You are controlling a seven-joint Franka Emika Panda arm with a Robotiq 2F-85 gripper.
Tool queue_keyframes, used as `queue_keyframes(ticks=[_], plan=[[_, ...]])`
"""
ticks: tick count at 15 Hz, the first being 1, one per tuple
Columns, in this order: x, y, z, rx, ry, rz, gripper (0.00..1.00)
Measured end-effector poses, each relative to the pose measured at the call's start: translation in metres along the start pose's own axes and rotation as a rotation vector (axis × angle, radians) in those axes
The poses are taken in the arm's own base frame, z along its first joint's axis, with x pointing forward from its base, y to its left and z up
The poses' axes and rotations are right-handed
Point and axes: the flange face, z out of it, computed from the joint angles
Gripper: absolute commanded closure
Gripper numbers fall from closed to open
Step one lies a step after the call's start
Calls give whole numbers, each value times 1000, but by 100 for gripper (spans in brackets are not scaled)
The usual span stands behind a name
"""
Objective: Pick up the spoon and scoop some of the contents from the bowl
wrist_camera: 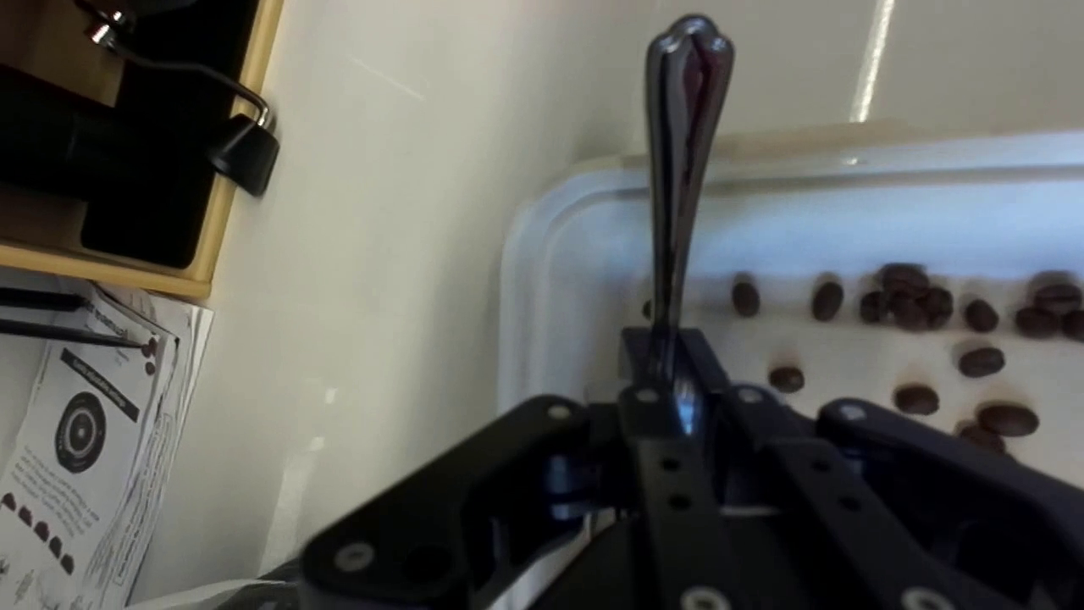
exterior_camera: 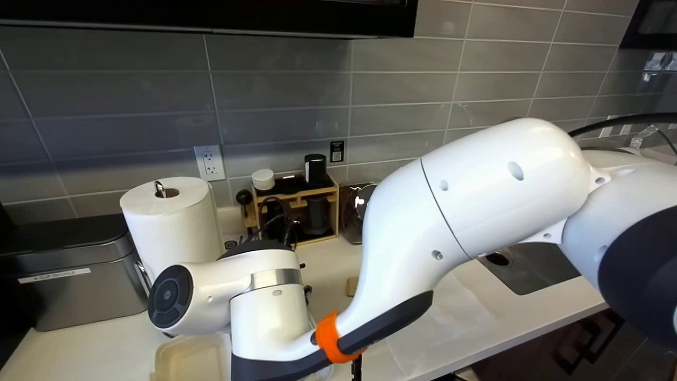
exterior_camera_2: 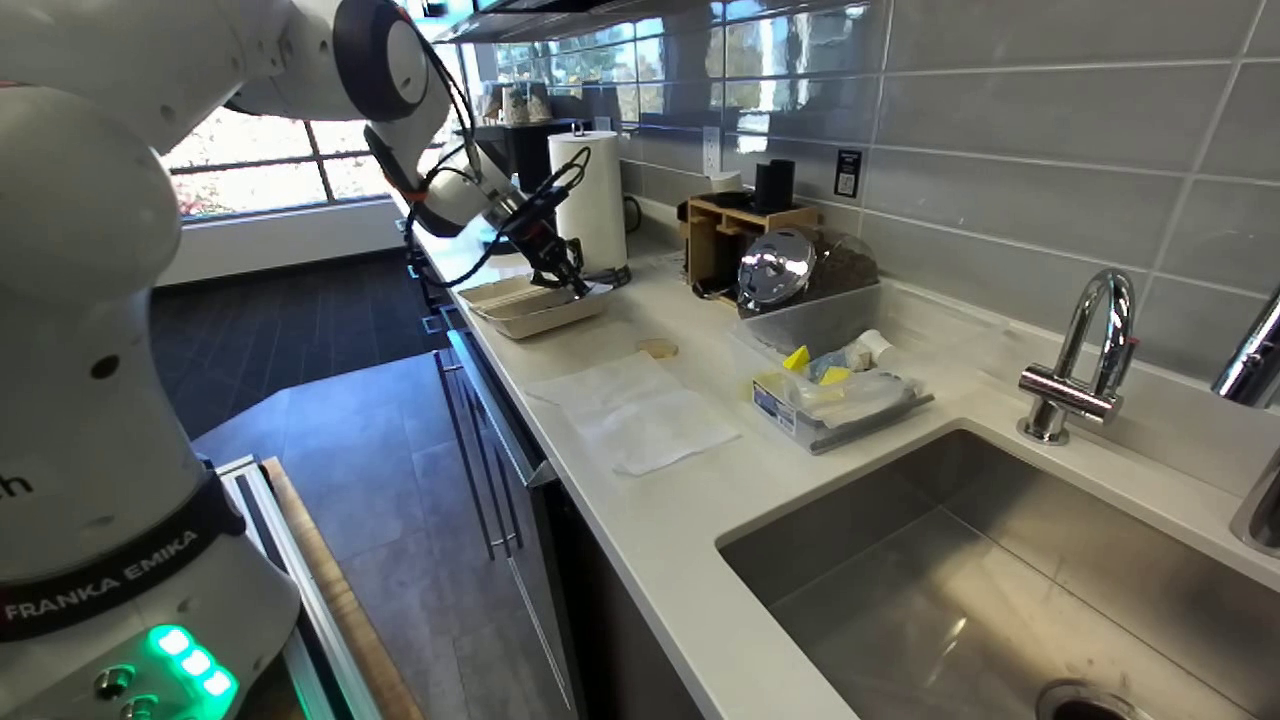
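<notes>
Metal gives the spoon (wrist_camera: 677, 182) a mirror gloss: you see a smooth, slim handle, scalloped at its end and narrowing toward your gripper (wrist_camera: 669, 368). The bowl (wrist_camera: 550, 254) is a shallow whitish dish with a rounded corner and a stepped rim; its contents (wrist_camera: 908, 296) are dark-brown, bean-like ovals, some single, some clumped. Both exterior views show you a smooth white counter (exterior_camera_2: 680, 520), a cylindrical paper towel roll (exterior_camera_2: 602, 215), a boxy wooden organizer (exterior_camera_2: 702, 240) and a tan tray (exterior_camera_2: 545, 320). Your 2 black jaws are clamped on the spoon, its handle pinched between the fingertips (wrist_camera: 703, 360) and jutting out past them. In the wrist view, that handle crosses the bowl's rim. The gripper hides the spoon's oval end, so you cannot tell whether it touches the contents.
</notes>
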Motion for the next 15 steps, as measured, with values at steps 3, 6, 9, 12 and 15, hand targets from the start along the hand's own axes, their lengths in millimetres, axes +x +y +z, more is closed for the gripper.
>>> queue_keyframes(ticks=[3,6,9,12,15], plan=[[5,-3,0,-8,0,-36,98],[12,-7,-2,-14,-1,-69,98],[17,-11,-8,-18,-12,-106,98],[20,-13,-11,-22,-13,-146,98],[21,-11,-13,-25,-10,-187,98]])
